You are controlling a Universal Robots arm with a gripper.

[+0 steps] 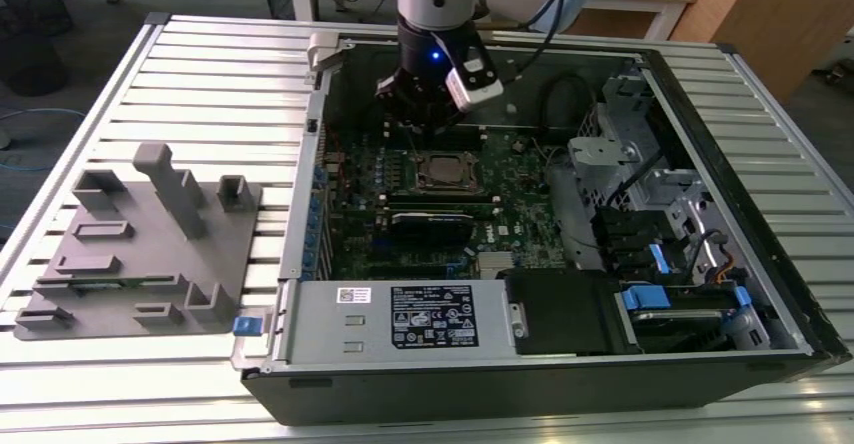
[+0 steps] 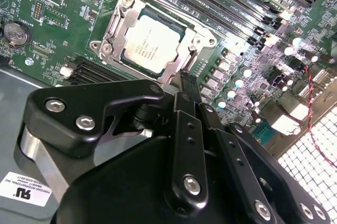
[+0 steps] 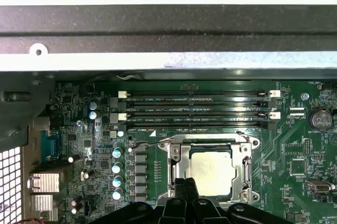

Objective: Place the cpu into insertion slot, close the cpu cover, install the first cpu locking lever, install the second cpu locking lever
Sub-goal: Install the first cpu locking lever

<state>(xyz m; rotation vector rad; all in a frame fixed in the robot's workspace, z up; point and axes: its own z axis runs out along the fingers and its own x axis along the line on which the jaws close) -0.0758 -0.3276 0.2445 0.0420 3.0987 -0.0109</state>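
Note:
The cpu (image 3: 210, 170) (image 2: 152, 42) lies flat in the insertion slot (image 1: 447, 174) on the green board, its dull silver top showing. The cpu cover (image 3: 176, 163) (image 2: 192, 37), a silvery frame, lies down around it. My gripper (image 2: 187, 79) (image 3: 185, 186) (image 1: 423, 139) hovers at one edge of the socket with its black fingers pressed together, tips right at the frame's rim and nothing visibly between them. A thin wire lever (image 3: 139, 143) runs beside the socket. In the exterior view the arm stands over the far part of the board.
The open computer case (image 1: 307, 264) lies on a slatted metal table (image 1: 200, 84). Long black memory slots (image 3: 197, 111) run beside the socket. A grey fixture block (image 1: 140, 244) sits at the exterior view's left. Drive bays and cables (image 1: 667, 254) crowd the case's right side.

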